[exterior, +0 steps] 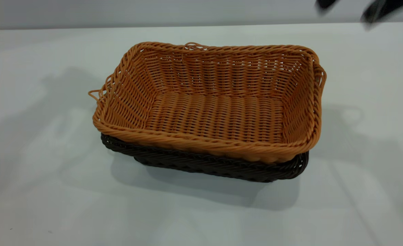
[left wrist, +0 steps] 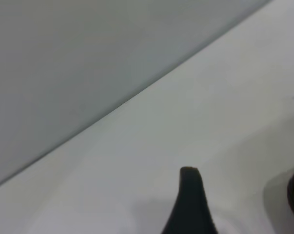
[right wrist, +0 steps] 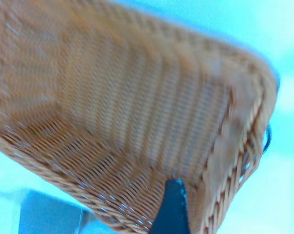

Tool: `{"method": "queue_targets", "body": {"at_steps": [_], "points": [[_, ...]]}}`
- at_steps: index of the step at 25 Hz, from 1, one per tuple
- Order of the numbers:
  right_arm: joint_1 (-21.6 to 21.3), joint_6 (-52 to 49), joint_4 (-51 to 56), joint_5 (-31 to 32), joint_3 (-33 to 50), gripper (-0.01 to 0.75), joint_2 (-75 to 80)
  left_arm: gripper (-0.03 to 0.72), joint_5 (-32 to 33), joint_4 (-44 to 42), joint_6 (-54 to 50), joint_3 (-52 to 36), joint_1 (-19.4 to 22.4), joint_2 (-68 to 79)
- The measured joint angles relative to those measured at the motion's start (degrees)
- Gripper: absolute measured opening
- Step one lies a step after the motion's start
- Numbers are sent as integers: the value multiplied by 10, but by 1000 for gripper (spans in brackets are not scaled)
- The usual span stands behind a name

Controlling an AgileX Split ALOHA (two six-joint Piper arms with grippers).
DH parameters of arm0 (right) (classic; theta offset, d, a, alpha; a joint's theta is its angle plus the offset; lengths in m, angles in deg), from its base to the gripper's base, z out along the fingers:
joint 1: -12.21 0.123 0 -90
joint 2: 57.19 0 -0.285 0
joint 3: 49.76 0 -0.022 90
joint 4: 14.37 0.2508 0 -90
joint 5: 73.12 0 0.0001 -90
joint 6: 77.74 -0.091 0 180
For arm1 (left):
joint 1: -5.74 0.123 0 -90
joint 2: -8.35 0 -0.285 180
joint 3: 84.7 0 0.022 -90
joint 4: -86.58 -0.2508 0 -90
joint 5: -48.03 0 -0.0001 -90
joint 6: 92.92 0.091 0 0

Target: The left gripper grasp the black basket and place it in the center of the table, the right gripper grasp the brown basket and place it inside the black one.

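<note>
The tabletop [exterior: 34, 191] is a broad, pale, matte sheet whose far edge runs along the 12 o'clock side of the exterior view, with open bare room all around the stacked baskets toward 3, 6 and 9 o'clock. Near its middle sits the brown basket [exterior: 210, 102], a rectangular orange-tan wicker piece with a braided rim, sloping open-weave walls and loose strand loops sticking out at 9 o'clock and along the far rim. It is nested inside the black basket [exterior: 222, 167], of which only a dark braided rim and a strip of wall show beneath it on the 6 o'clock side. The right gripper [exterior: 375, 10] appears as a blurred dark shape at about 1 o'clock, high above the far table edge and well apart from both baskets; it is open. Its wrist view looks down into the brown basket's interior past one dark fingertip [right wrist: 171, 209]. The left gripper [left wrist: 190, 204] shows only one angular black finger over bare tabletop, its state unclear, with a sliver of basket rim at the frame's edge.
</note>
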Motion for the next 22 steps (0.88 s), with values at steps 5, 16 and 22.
{"method": "queue_targets", "body": {"at_steps": [5, 16, 22], "points": [[0, -7, 0, 7, 0, 584, -176, 510, 106, -99, -163, 0, 0, -117], [0, -18, 4, 149, 0, 584, -464, 510, 249, -176, -263, -6, 0, -251], [0, -27, 4, 225, 41, 584, -553, 510, 249, -147, -271, -125, 0, -333]]}}
